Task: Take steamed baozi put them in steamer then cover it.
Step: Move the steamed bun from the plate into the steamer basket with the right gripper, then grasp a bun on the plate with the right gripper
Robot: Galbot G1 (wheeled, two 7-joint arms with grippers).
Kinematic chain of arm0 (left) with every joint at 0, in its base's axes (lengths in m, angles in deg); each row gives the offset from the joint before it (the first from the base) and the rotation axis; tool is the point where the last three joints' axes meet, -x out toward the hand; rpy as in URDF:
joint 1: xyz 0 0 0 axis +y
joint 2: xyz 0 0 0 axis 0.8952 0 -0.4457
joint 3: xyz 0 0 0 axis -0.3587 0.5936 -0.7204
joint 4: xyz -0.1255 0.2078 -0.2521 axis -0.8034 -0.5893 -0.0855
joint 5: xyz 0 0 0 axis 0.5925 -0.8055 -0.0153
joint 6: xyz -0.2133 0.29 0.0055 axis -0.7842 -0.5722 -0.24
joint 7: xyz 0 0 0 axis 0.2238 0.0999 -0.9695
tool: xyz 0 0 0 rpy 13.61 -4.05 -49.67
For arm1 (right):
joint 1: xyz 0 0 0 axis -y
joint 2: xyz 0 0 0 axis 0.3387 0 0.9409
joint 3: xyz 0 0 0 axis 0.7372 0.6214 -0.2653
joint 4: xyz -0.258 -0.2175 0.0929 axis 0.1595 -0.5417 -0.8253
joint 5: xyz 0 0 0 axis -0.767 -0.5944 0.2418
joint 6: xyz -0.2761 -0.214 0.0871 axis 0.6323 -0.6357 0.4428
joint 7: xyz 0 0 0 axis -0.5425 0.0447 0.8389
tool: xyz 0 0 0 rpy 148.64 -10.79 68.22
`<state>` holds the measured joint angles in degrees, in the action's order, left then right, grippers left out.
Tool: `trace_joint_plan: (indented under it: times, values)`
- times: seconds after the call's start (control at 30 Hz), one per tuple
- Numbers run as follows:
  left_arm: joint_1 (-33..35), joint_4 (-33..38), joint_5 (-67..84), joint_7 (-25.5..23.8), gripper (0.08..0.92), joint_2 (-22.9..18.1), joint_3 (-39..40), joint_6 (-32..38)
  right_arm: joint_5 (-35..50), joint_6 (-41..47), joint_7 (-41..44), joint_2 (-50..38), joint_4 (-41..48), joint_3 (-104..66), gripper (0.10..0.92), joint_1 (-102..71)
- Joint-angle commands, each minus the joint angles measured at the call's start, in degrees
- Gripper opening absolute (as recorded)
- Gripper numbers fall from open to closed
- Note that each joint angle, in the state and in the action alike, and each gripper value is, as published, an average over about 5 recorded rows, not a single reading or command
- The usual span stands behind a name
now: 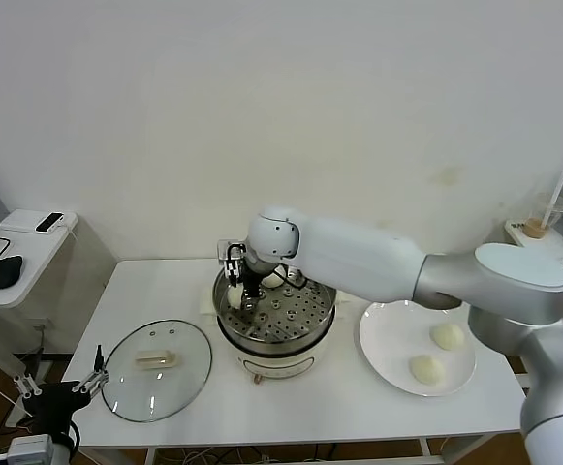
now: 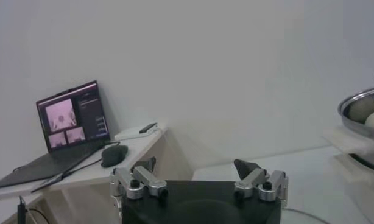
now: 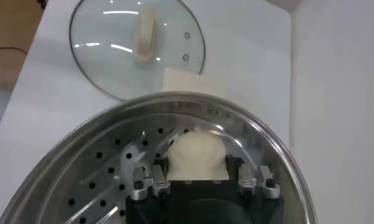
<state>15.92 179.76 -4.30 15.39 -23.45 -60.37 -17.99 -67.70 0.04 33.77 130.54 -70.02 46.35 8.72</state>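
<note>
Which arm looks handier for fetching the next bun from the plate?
The right. Its gripper is in the steamer with a bun between its fingers, and the plate with two buns lies on that arm's side. The left gripper hangs open at the table's far left, beyond the lid.

Your right gripper [image 1: 237, 288] and arm fill the steamer's [image 1: 305, 341] left half; the tray's front and right holes lie bare. The cover [image 1: 157, 369] takes the table's [image 1: 155, 286] left front, bare tabletop behind it. On the right, the plate [image 1: 383, 334] holds 2 baozi [image 1: 447, 335], its left half free.
</note>
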Motion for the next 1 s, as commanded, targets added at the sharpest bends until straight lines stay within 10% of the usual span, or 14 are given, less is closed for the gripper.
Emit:
trace_joint_plan:
  times: [0.03,0.33,1.0]
  values:
    - [0.02,0.05,0.08,-0.02,0.823,-0.01,-0.01,0.04,-0.46,0.06,0.00,1.80,1.98,0.30,0.636,-0.24]
    - [0.42,0.61,0.07,0.00,0.823,-0.07,-0.03,0.01,-1.42,-2.70,4.48,-1.75,-1.06,-1.62,0.818,2.00]
    - [0.72,0.00,0.12,-0.01,0.823,0.76,0.32,0.17,-15.21,-18.21,22.22,-40.65,-21.97,-8.21,0.823,6.34]
